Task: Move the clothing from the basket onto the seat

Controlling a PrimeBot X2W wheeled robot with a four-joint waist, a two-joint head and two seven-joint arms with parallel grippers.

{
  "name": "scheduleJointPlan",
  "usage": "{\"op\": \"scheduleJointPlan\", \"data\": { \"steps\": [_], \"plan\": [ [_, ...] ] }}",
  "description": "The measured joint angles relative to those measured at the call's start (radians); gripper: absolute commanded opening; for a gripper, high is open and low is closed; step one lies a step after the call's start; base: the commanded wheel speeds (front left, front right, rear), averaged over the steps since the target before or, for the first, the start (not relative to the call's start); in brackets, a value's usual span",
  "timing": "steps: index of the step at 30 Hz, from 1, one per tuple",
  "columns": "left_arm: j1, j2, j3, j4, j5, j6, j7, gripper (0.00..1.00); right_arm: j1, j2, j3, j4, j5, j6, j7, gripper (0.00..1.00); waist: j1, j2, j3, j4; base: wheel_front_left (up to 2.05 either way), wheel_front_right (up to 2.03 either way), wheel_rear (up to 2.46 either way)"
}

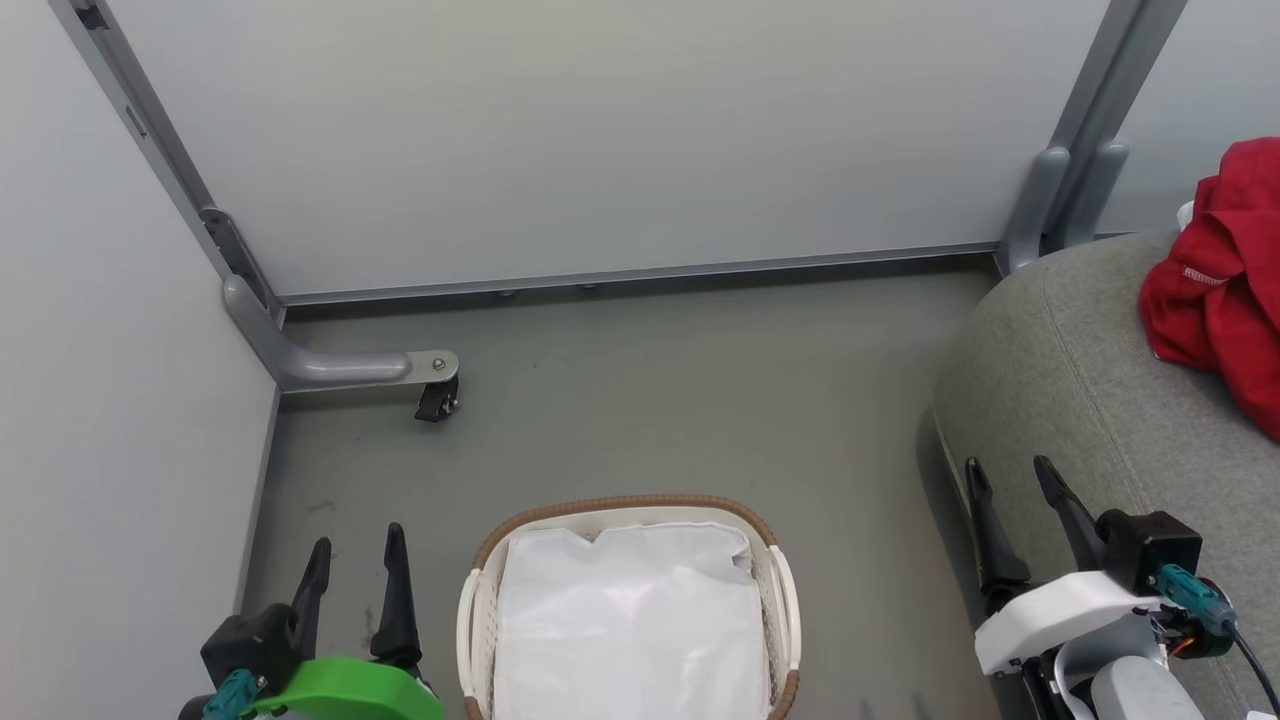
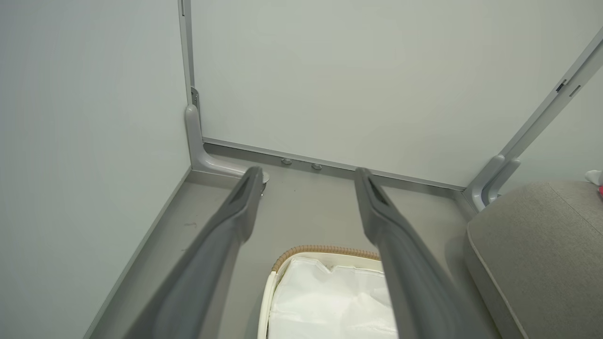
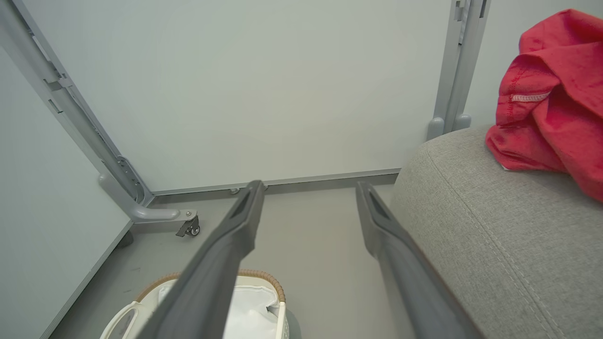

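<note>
The red clothing [image 1: 1220, 290] lies bunched on the grey seat [image 1: 1080, 400] at the far right, and shows again as red clothing [image 3: 551, 99] on the seat [image 3: 494, 226] in the right wrist view. The white basket [image 1: 478, 600] with its brown rim stands on the floor at the bottom centre, holding just its white liner [image 1: 630, 620]. My left gripper [image 1: 355, 560] is open beside the basket's left side, with nothing in it. My right gripper [image 1: 1010, 475] is open at the seat's left edge, also holding nothing. The basket [image 2: 325, 252] sits to the right of my left fingers.
Pale partition panels close off the back and left. A grey panel foot with a black caster [image 1: 437, 400] juts onto the floor at the left. Another panel post [image 1: 1065, 190] stands behind the seat. Grey floor [image 1: 700, 400] lies between basket and back wall.
</note>
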Motion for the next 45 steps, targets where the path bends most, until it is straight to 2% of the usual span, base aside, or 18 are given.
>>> {"op": "scheduleJointPlan", "data": {
  "steps": [10,11,17,26,45],
  "plan": [
    [0.000,0.000,0.000,0.008,-0.005,-0.001,0.000,1.00,0.000,0.000,0.002,0.001,0.005,0.000,0.000,1.00,0.0000,0.0000,-0.004,0.004,0.00,0.00,0.00],
    [0.000,0.000,0.000,0.008,-0.010,-0.004,0.000,0.00,0.000,0.000,0.003,0.002,0.006,0.000,0.000,0.00,0.0000,0.0000,-0.004,0.004,0.00,0.00,0.00],
    [0.004,-0.003,0.000,0.052,-0.022,-0.004,0.009,0.00,0.027,0.012,0.002,0.046,0.021,0.000,0.011,0.00,0.0000,0.0000,-0.005,0.003,0.00,0.00,0.00],
    [0.004,-0.003,0.027,0.038,-0.189,-0.006,0.058,0.00,0.027,0.012,-0.010,0.031,0.202,0.000,0.061,0.00,0.0000,0.0000,-0.006,-0.001,0.00,0.00,0.00],
    [-0.004,-0.003,0.070,0.003,-0.451,-0.015,0.137,0.00,0.027,0.010,-0.028,-0.005,0.498,0.000,0.136,0.00,0.0000,0.0000,-0.007,-0.007,0.00,0.00,0.00]
  ]
}}
